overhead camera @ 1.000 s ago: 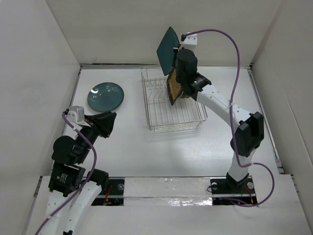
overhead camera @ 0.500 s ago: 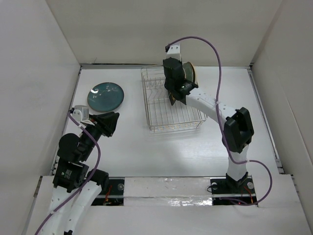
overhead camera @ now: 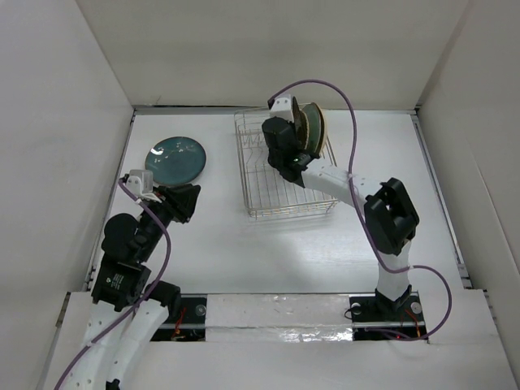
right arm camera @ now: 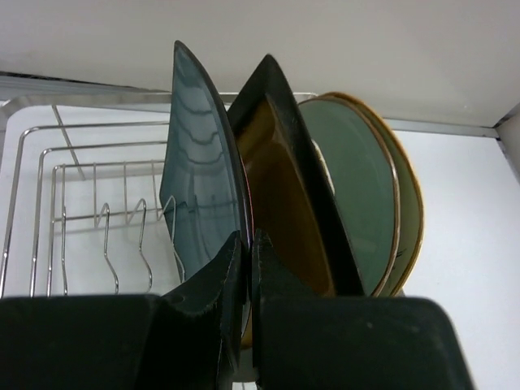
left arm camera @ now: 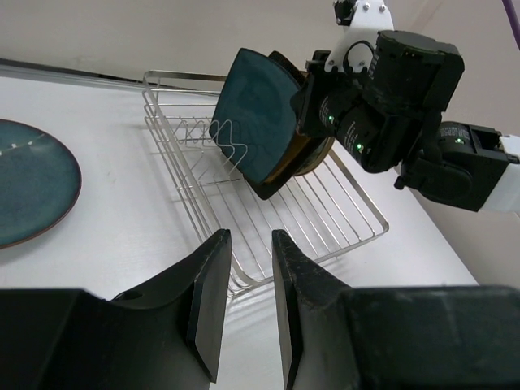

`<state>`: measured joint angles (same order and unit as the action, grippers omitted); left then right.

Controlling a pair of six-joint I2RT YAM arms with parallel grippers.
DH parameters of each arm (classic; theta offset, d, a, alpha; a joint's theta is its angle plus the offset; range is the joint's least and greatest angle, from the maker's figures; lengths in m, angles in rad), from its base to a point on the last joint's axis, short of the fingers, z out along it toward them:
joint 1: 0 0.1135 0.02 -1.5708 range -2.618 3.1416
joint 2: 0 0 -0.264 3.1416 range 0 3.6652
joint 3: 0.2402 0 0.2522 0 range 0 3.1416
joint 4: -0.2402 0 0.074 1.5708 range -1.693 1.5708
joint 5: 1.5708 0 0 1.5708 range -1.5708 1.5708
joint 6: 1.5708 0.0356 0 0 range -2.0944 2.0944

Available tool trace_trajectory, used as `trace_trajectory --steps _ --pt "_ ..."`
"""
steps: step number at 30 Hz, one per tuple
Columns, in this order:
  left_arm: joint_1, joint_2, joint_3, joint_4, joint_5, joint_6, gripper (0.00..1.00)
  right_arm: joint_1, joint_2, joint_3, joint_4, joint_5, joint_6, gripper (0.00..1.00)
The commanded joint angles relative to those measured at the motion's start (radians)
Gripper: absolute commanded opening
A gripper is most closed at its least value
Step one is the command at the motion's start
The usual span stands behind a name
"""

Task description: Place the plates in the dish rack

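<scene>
As I watch, dish rack (overhead camera: 276, 205): black square plate (right arm camera: 276, 171) crowds alongside.
Right gripper (right arm camera: 247, 240): clamped on upright teal plate (right arm camera: 199, 154).
Left gripper (left arm camera: 248, 240): narrowly apart, touching nothing.

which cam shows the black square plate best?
Right wrist: the black square plate with amber centre stands on edge, its face visible between neighbours. Left wrist shows only its edges behind the dark teal glazed plate. Top external: the right arm covers it.

Glossy teal plate (right arm camera: 199, 154), shiny metal wire rack (overhead camera: 288, 192)
</scene>
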<state>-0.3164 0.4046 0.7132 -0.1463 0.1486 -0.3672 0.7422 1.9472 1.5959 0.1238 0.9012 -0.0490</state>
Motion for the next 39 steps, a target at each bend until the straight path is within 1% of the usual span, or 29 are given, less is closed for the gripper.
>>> trace_trajectory --steps 1,3,6,8,9,10,11,12,13,15,16,18,19,22,24,26,28,29,30,31,32,33,34,35,36,37,38,39 --pt "0.005 0.039 0.029 0.037 -0.026 -0.024 0.24 0.017 -0.001 -0.002 0.163 0.034 0.081 0.00" --pt "0.005 0.075 0.046 0.031 -0.009 -0.030 0.27 0.026 0.006 -0.022 0.168 0.033 0.119 0.00" --pt "0.005 0.135 0.060 0.028 0.008 -0.048 0.28 0.036 0.007 -0.060 0.180 0.024 0.175 0.00" --pt "0.005 0.160 0.066 0.040 -0.007 -0.073 0.29 0.036 0.004 -0.071 0.146 0.007 0.233 0.06" --pt "0.005 0.178 0.068 0.045 -0.015 -0.084 0.29 0.036 -0.002 -0.079 0.142 -0.004 0.250 0.12" --pt "0.005 0.183 0.069 0.057 -0.026 -0.094 0.29 0.036 -0.010 -0.089 0.136 -0.014 0.264 0.23" --pt "0.005 0.189 0.066 0.065 -0.056 -0.120 0.29 0.036 -0.020 -0.099 0.131 -0.033 0.291 0.28" --pt "0.005 0.195 0.063 0.074 -0.072 -0.131 0.30 0.036 -0.043 -0.118 0.129 -0.041 0.304 0.36" --pt "0.005 0.201 0.060 0.089 -0.111 -0.142 0.30 0.036 -0.056 -0.128 0.120 -0.050 0.313 0.50" --pt "0.005 0.226 0.046 0.094 -0.141 -0.179 0.31 0.036 -0.083 -0.142 0.112 -0.065 0.339 0.54" --pt "0.005 0.235 0.039 0.109 -0.173 -0.197 0.31 0.036 -0.118 -0.168 0.119 -0.071 0.343 0.61" --pt "0.005 0.263 0.002 0.140 -0.170 -0.263 0.31 0.036 -0.155 -0.194 0.120 -0.102 0.363 0.68" --pt "0.005 0.270 -0.012 0.198 -0.162 -0.288 0.31 0.036 -0.192 -0.211 0.111 -0.116 0.367 0.74" --pt "0.005 0.316 -0.047 0.269 -0.188 -0.352 0.31 0.045 -0.255 -0.241 0.099 -0.160 0.380 0.76" --pt "0.005 0.361 -0.051 0.293 -0.213 -0.369 0.30 0.065 -0.329 -0.284 0.100 -0.192 0.385 0.77" --pt "0.005 0.390 -0.046 0.307 -0.262 -0.394 0.28 0.080 -0.404 -0.329 0.099 -0.212 0.385 0.78" --pt "0.005 0.430 -0.041 0.312 -0.297 -0.394 0.19 0.098 -0.453 -0.358 0.086 -0.219 0.390 0.77" --pt "0.005 0.444 -0.032 0.307 -0.328 -0.395 0.12 0.115 -0.479 -0.378 0.088 -0.232 0.399 0.75" --pt "0.017 0.468 -0.029 0.307 -0.331 -0.397 0.00 0.124 -0.538 -0.428 0.097 -0.235 0.403 0.70" --pt "0.032 0.473 -0.034 0.323 -0.336 -0.401 0.00 0.147 -0.568 -0.462 0.124 -0.239 0.409 0.55" --pt "0.033 0.476 -0.056 0.344 -0.348 -0.418 0.00 0.160 -0.599 -0.499 0.138 -0.248 0.438 0.44" --pt "0.042 0.474 -0.072 0.367 -0.354 -0.427 0.00 0.175 -0.661 -0.587 0.161 -0.255 0.457 0.28" --pt "0.063 0.479 -0.083 0.398 -0.362 -0.437 0.00 0.193 -0.691 -0.637 0.213 -0.263 0.472 0.06" --pt "0.082 0.491 -0.087 0.401 -0.363 -0.446 0.00 0.227 -0.717 -0.681 0.238 -0.280 0.494 0.00" --pt "0.108 0.526 -0.081 0.396 -0.354 -0.458 0.00 0.241 -0.738 -0.721 0.252 -0.291 0.505 0.00" --pt "0.176 0.546 -0.078 0.384 -0.337 -0.466 0.01 0.252 -0.775 -0.775 0.254 -0.300 0.515 0.00" --pt "0.216 0.569 -0.078 0.384 -0.293 -0.473 0.09 0.276 -0.794 -0.796 0.251 -0.308 0.529 0.00" --pt "0.258 0.611 -0.084 0.389 -0.268 -0.492 0.21 0.286 -0.813 -0.815 0.246 -0.314 0.532 0.00"
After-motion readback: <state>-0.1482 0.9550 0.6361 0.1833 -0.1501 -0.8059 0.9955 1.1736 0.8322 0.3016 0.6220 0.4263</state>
